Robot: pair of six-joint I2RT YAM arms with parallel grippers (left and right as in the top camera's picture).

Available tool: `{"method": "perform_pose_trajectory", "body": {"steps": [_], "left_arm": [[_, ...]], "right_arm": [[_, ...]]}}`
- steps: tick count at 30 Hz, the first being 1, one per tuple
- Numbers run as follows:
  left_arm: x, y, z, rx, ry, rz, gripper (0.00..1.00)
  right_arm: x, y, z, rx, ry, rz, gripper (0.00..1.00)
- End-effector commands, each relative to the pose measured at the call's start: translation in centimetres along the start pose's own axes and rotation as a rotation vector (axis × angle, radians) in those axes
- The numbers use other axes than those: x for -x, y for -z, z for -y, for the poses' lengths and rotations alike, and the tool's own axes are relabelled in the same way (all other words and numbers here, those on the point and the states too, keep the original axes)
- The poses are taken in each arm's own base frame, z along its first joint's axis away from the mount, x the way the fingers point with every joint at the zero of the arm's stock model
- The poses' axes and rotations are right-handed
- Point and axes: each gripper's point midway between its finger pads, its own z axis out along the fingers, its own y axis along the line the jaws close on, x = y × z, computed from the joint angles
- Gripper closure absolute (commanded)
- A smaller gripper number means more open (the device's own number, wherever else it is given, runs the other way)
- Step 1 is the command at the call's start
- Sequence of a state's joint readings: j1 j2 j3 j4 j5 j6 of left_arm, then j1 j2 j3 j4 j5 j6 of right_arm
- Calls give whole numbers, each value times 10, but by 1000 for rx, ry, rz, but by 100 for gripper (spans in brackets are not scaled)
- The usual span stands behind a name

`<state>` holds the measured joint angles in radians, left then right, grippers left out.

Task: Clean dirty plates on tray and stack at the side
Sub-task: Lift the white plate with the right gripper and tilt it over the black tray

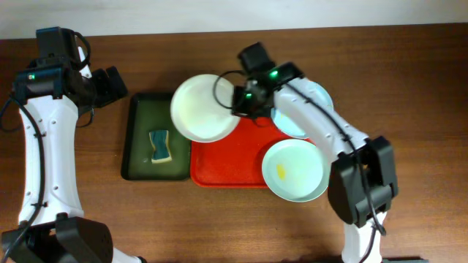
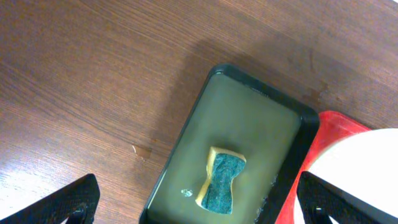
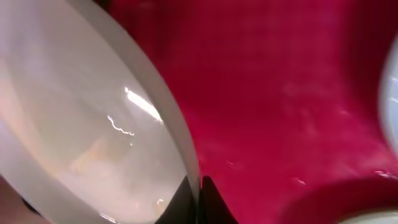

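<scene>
My right gripper is shut on the rim of the white plate and holds it over the gap between the red tray and the green tray. In the right wrist view the plate fills the left side and the fingertips pinch its edge above the red tray. A pale blue-green plate with a yellow smear lies at the tray's front right. Another pale plate lies at the back right, partly under my arm. My left gripper is open above the table, left of the green tray.
A dark green tray left of the red tray holds a yellow and green sponge. The left wrist view shows the green tray, the sponge and the white plate's edge. Brown wood table all round.
</scene>
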<state>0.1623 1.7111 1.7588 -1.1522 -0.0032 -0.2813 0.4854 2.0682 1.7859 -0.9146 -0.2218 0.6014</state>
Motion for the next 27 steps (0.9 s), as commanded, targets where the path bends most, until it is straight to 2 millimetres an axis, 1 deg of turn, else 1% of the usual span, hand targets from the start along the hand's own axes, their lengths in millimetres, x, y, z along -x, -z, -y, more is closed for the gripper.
{"method": "perform_pose_trajectory", "body": {"steps": [1,4,5,7,10,12,14,16,17,20,22,25,27], "left_arm": [[2,1,3,-11,12,5,1],[2,1,3,-11,12,5,1],[2,1,3,-11,12,5,1],[2,1,3,-10,12,5,1],[2,1,3,-11,12,5,1],[2,1,3,-11,12,5,1],[2,1,3,-11,12,5,0],[2,1,3,-11,11,5,1],[2,1,3,-11,12,5,0],[2,1,3,-10,11,5,1],[2,1,3,-11,11,5,1],[2,1,3,-10,12,5,0],[2,1,3,-11,12,5,1]], "right_arm": [[5,1,-30,-77,31,152,96],[6,2,-52,-164,114,306,96],[9,7,-57,-221,140,389,96],[13,16,-69,-282,187,505,96],[16,27,-98,-316,361,616,96],[17,45,-110,-393,455,698,96],[21,80,-126,-538,546,833,96],[22,101,-136,-631,604,914,96],[22,112,-146,-686,663,956,96],[23,127,-159,-737,718,1007,96],[29,141,-162,-788,714,1052,96],[37,169,-168,-864,693,1127,96],[39,176,-173,-867,699,1150,96]]}}
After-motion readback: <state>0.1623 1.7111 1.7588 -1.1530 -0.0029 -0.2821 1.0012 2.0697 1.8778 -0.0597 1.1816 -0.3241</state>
